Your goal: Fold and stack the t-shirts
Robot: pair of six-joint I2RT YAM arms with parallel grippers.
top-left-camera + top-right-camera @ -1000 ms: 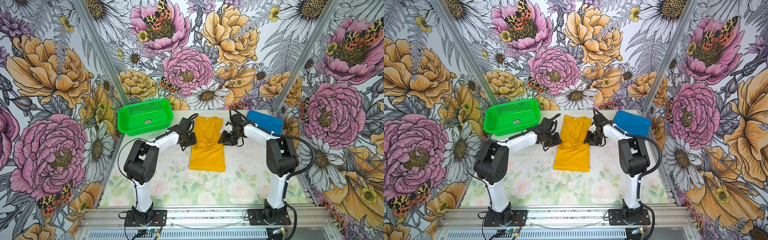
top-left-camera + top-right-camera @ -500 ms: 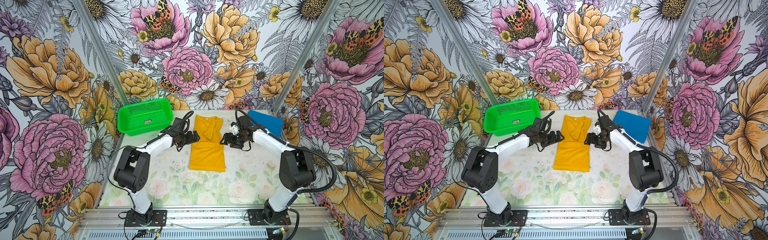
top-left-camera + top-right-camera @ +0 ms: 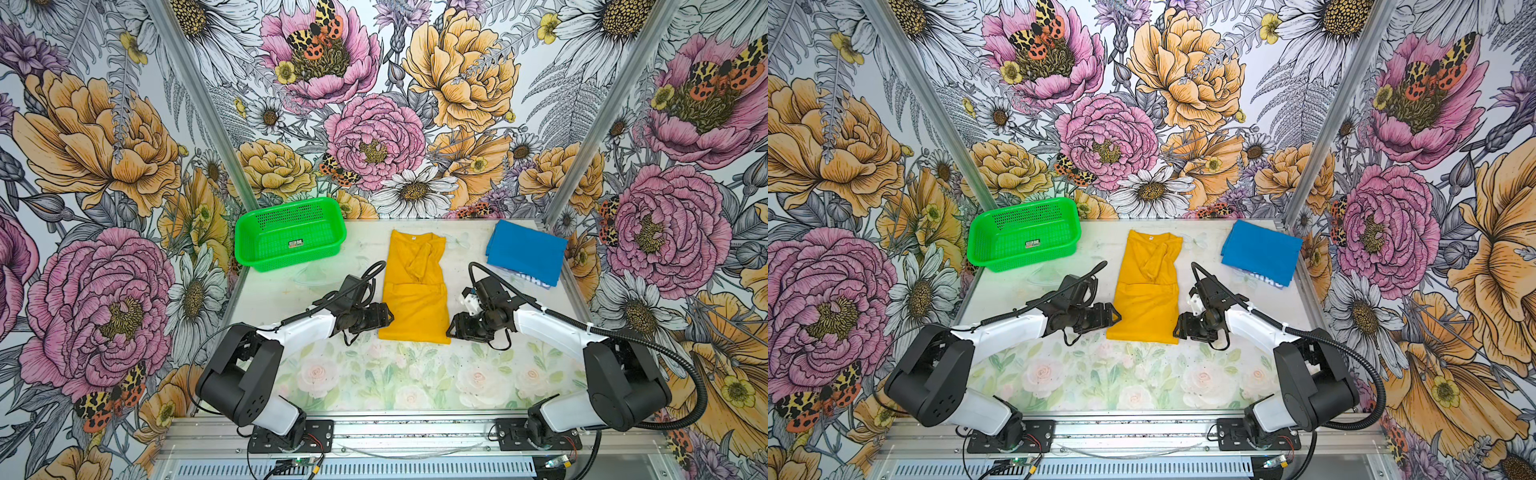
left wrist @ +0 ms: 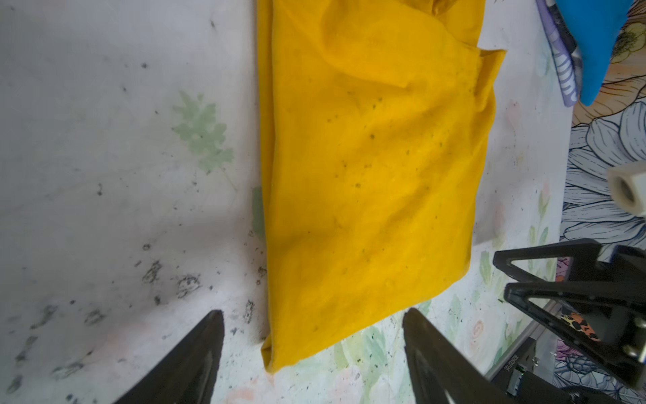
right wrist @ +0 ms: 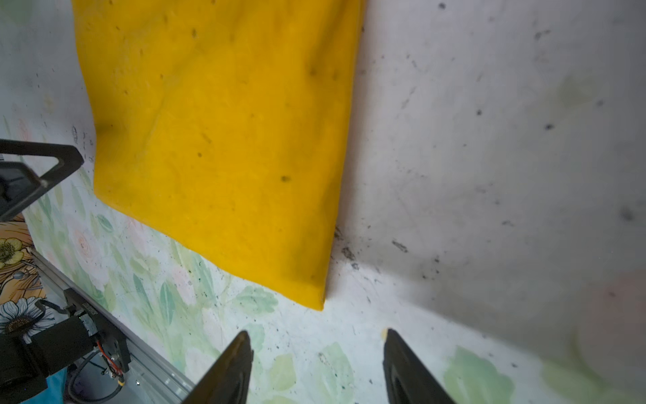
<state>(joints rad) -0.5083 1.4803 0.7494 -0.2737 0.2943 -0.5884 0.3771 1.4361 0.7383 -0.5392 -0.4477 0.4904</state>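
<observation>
Both came down to near corners of yellow shirt (image 3: 415, 299) | left gripper (image 4: 311, 314), right gripper (image 5: 316, 332) spread, empty | blue shirt (image 3: 525, 251) lettering half hidden

Grn basket (image 3: 286, 259), far-L corner of floral tbl (image 3: 395, 382); sticker (image 3: 296, 243) inside.

matt cloth yellow shirt (image 3: 415, 299), glossy plastic basket (image 3: 291, 237)
</observation>
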